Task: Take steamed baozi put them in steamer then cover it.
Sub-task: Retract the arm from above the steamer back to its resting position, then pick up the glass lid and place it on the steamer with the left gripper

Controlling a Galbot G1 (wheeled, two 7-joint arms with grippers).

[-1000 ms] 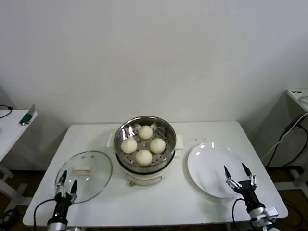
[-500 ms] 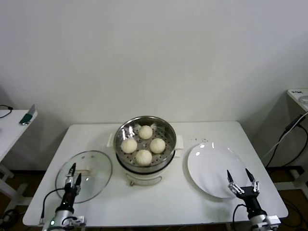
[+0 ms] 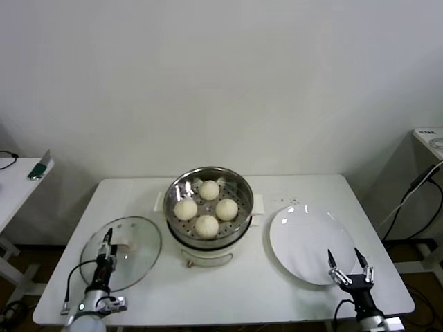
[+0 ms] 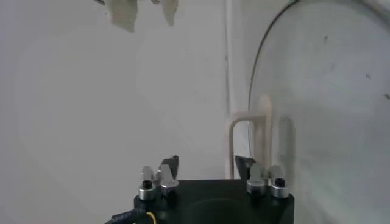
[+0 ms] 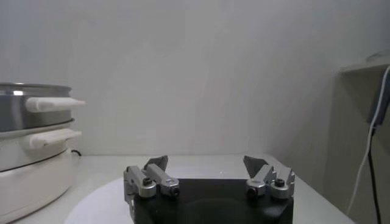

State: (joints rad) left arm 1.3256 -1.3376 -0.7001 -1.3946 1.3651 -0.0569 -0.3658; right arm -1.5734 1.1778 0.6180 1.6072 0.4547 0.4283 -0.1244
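While four smooth, cream-white steamed baozi (image 3: 207, 207) sit in a diamond on its perforated metal tray, the steamer (image 3: 208, 218) stands uncovered at the middle of a white desk (image 3: 228, 290). It is a round pot of shiny steel on a cream-white base, with stubby cream handles jutting from its sides.

To the robot's left of the steamer, a round clear glass lid (image 3: 121, 252) lies flat on the desk, its pale bar-shaped handle (image 4: 258, 140) pointing up. The left gripper (image 3: 106, 250) hangs just above this lid near the handle, its slim dark fingers spread a little apart and holding nothing. In the left wrist view the fingertips (image 4: 170, 164) frame the handle's near end without touching it.

To the robot's right of the steamer lies a flat, glossy white plate (image 3: 308, 243), bare. The right gripper (image 3: 349, 261) hovers at the plate's near edge, its two pointed fingers spread wide in a V and holding nothing.
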